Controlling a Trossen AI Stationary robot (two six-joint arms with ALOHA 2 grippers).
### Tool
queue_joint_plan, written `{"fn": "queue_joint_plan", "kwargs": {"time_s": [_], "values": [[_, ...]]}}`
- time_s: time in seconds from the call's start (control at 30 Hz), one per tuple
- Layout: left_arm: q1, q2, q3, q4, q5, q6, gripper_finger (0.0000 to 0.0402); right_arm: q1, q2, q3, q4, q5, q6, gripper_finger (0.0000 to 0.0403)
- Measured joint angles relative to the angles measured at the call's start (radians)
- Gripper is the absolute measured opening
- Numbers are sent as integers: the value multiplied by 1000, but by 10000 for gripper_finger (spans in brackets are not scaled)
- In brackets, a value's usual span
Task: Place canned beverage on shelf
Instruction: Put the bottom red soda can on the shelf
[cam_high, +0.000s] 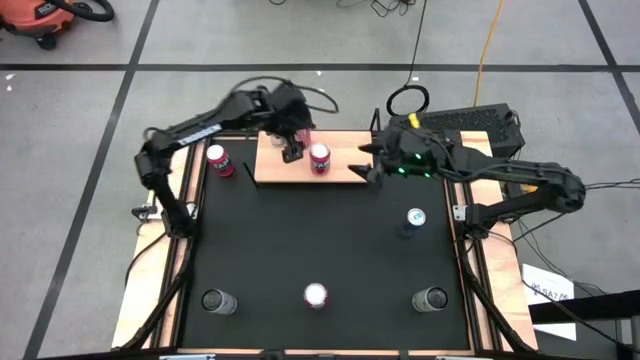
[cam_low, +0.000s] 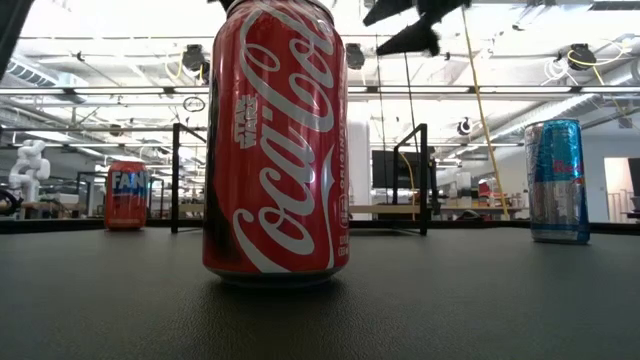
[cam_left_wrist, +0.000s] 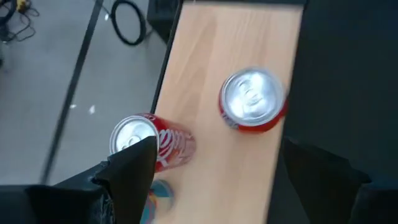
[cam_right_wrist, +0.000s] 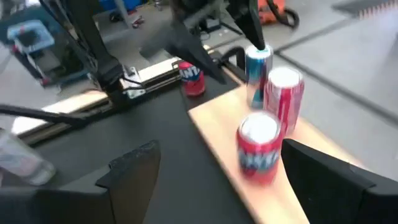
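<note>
Wood shelf (cam_high: 300, 165), left hand (cam_high: 291, 153) open, empty

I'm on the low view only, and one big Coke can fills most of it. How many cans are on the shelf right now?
Observer: Three stand on the shelf: a blue can, a red can beside it and another red can.
Operator: Where is the left gripper?
Observer: The left gripper hangs over the shelf's left half, open, holding nothing.
Operator: And the right one?
Observer: The right gripper is open at the shelf's right end.
</note>
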Motion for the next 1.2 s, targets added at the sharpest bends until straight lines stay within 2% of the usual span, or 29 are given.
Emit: {"fn": "queue_joint_plan", "kwargs": {"time_s": [0.2,0.37,0.5,0.67,0.8,0.97,1.2], "values": [[25,-99,-16,15,132,-103,331,-86,136,0,109,-142,-197,320],[23,-178,-129,69,144,-126,331,-128,261,57,123,-164,-259,321],[27,-244,-236,91,144,-127,331,-149,385,263,6,-216,-299,329],[27,-329,-347,164,173,-132,331,-181,578,550,-303,-240,-393,348],[38,-394,-429,218,196,-125,331,-216,699,701,-459,-273,-414,358],[62,-462,-537,305,231,-144,331,-236,782,784,-492,-290,-471,359],[68,-484,-628,380,232,-177,331,-242,787,773,-513,-320,-559,359]]}}
